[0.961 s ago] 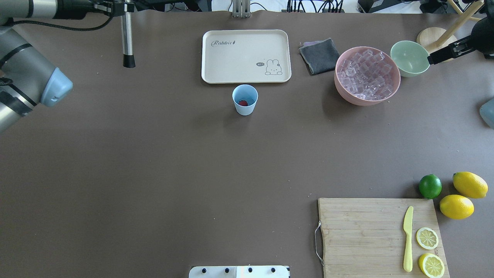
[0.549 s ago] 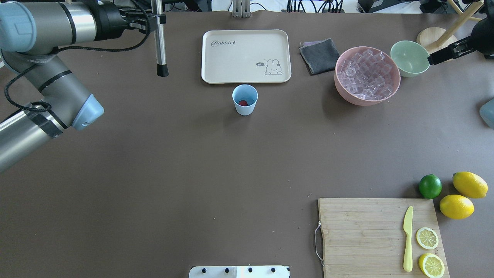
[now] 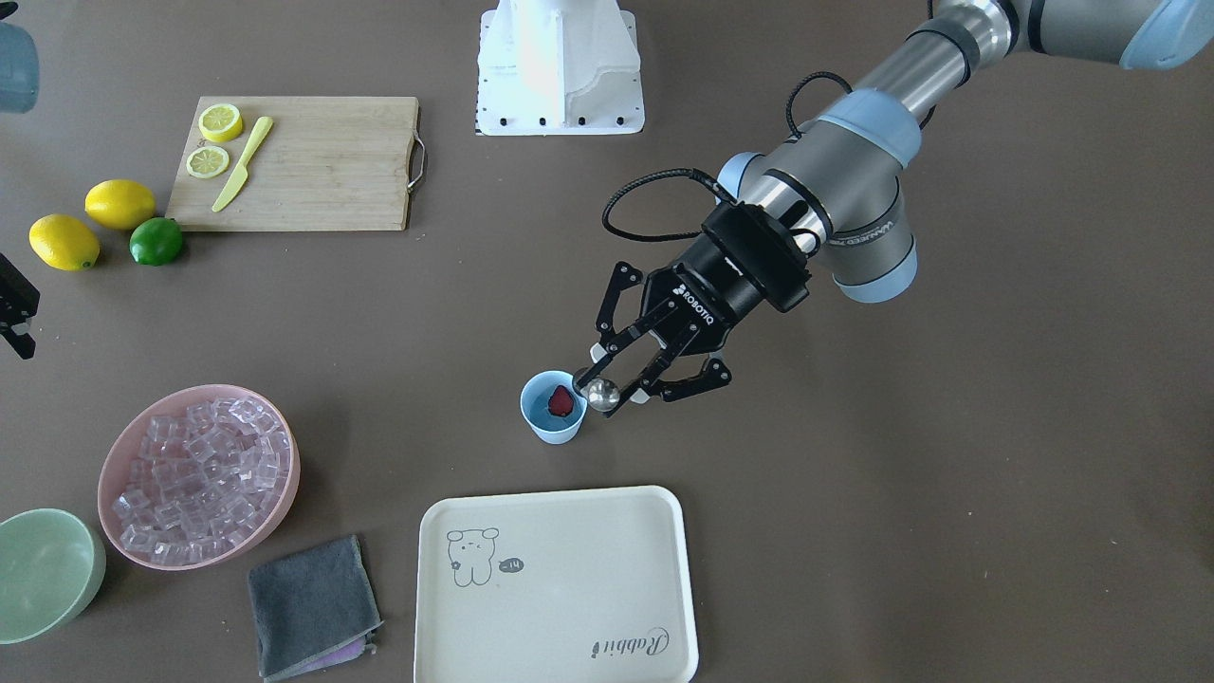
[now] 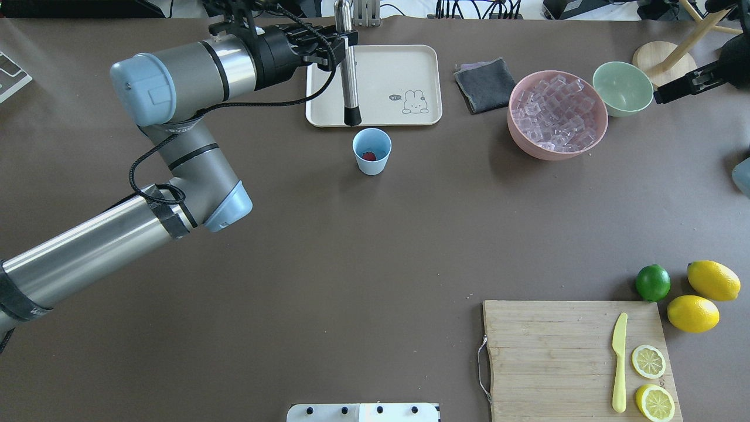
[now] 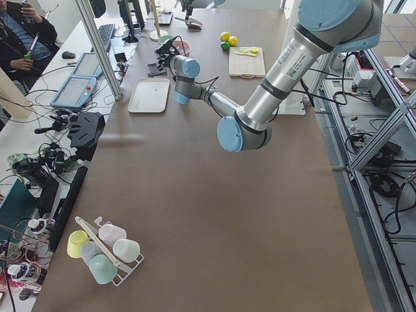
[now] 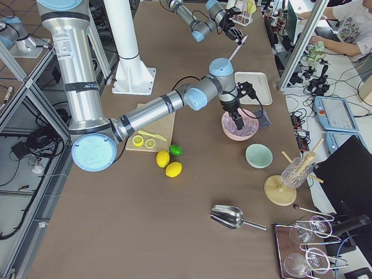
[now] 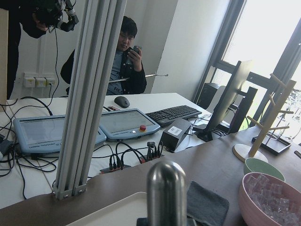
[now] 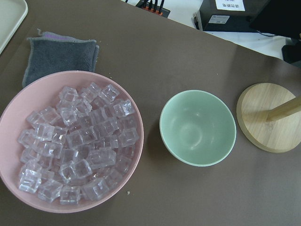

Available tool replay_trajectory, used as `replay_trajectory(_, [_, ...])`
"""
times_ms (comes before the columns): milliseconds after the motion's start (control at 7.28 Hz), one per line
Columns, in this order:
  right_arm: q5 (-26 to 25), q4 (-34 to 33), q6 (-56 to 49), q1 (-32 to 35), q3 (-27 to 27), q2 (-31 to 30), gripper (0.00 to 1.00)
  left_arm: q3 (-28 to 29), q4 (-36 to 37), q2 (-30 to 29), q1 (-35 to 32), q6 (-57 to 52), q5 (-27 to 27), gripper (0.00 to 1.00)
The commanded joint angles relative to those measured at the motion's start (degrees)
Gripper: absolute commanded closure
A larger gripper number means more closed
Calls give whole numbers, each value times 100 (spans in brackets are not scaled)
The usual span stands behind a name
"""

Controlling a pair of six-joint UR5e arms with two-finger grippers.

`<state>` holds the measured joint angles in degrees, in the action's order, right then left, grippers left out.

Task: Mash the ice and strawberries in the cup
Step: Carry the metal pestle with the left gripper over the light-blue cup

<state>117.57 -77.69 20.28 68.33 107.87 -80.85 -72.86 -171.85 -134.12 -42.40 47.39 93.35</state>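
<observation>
Clock reference: overhead view, 12 o'clock being the edge of the tabletop (image 4: 293, 264) farthest from the robot
Cup (image 4: 371, 167): light blue, upright, stood just at 6 o'clock of the tray, in the tabletop's far half
Strawberry (image 4: 368, 156): one, red, lay inside the cup at its bottom
Ice (image 4: 556, 111): clear cubes, heaped in the pink bowl, well apart from the cup at its 3 o'clock; none lay in the cup
Left tool (image 3: 616, 384): fingers clamped on the upper part of the metal rod; its arm reached in from 9 o'clock
Metal rod (image 4: 350, 76): upright, rounded end up, black tip down, held off the tabletop just beside the cup at about its 10 o'clock, apart from the rim
Right tool (image 4: 657, 94): hung near the green bowl at its 3 o'clock side; whether its fingers stood apart or together could not be told
Pink bowl (image 4: 548, 154): round, at 3 o'clock of the tray
Green bowl (image 4: 621, 91): pale, just beside the pink bowl at its 2 o'clock
Tray (image 4: 387, 70): cream, with a rabbit drawing, at the 12 o'clock edge
Cloth (image 4: 485, 85): grey, folded, between the tray and the pink bowl
Cutting board (image 4: 545, 351): wooden, at the 5 o'clock corner
Knife (image 4: 619, 363): yellow, on the board
Lemon halves (image 4: 648, 361): two, cut face up, on the board beside the knife
Lime (image 4: 653, 282): just off the board's 1 o'clock corner
Lemons (image 4: 713, 280): two whole, just at 3 o'clock of the lime
</observation>
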Motion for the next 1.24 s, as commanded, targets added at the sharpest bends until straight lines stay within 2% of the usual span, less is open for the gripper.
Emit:
replay_trajectory(0, [3,0,72,-4,6,-80,0,349,3,-428,135,-11,-10,100])
replay_trajectory(275, [3,0,99,4,-21,-89,0,737,38,-824,127,-124,-10,100])
replay_trajectory(549, [-6,0,99,4,-21,-194,0,756,326,-835,22,-616,-10,100])
replay_trajectory(1098, [-23,9,90,-4,-12,-169,0,791,275,-686,39,-556,34,100])
